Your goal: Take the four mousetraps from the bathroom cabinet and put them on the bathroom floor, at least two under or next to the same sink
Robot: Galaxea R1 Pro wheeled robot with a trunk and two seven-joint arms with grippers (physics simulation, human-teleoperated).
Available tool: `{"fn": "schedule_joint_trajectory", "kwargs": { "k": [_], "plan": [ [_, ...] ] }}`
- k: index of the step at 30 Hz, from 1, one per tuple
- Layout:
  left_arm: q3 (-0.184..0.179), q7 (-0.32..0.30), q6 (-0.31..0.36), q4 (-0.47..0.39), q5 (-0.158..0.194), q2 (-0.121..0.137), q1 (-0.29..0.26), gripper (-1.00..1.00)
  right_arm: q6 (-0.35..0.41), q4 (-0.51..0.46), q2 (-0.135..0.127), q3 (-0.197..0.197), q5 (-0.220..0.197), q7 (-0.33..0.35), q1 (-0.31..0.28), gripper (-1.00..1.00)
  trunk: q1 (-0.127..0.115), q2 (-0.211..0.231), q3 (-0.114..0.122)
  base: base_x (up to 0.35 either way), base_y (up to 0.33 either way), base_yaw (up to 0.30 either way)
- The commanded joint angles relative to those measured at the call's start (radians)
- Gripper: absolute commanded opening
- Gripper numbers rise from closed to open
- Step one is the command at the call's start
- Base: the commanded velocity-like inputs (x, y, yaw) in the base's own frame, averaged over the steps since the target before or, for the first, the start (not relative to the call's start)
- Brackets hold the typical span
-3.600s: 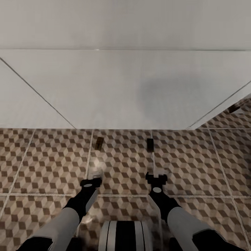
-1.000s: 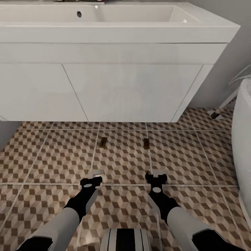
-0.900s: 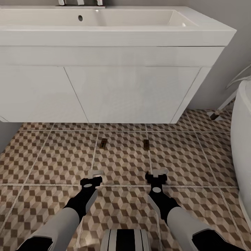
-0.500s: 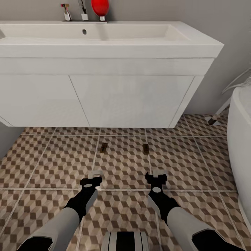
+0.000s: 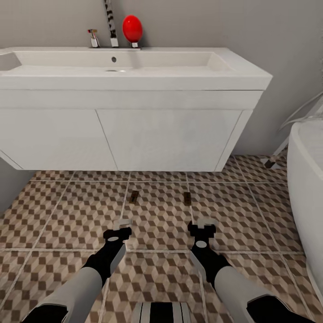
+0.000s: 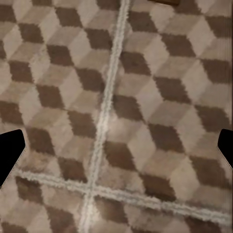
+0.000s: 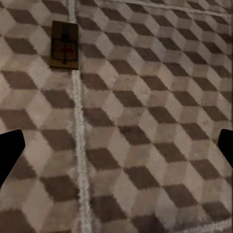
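Both grippers' fingers (image 5: 123, 222) apparently spread, empty

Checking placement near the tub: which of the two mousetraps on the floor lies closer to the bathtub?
The right mousetrap, ahead of the right gripper; the other mousetrap lies further left.

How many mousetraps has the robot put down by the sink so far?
Two mousetraps, one and another, lie on the bathroom floor just in front of the sink. Left gripper and right gripper are open and hold nothing. So two are left to fetch from the cabinet.
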Motion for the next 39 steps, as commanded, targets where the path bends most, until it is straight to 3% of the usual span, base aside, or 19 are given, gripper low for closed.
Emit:
{"fn": "schedule_joint_trajectory", "kwargs": {
  "k": [1,39],
  "plan": [
    [-0.004,0.005,0.006,-0.002,0.005,0.0,0.0,1.0,-0.002,0.001,0.0,0.006,-0.003,-0.007,-0.001,1.0,-0.001,0.0,0.003,0.0,0.0,0.0],
    [-0.007,0.005,0.006,0.001,0.005,0.0,0.0,1.0,0.002,0.004,-0.002,0.002,-0.008,-0.008,-0.001,1.0,-0.018,0.009,0.15,0.0,0.0,0.0]
  ]
}}
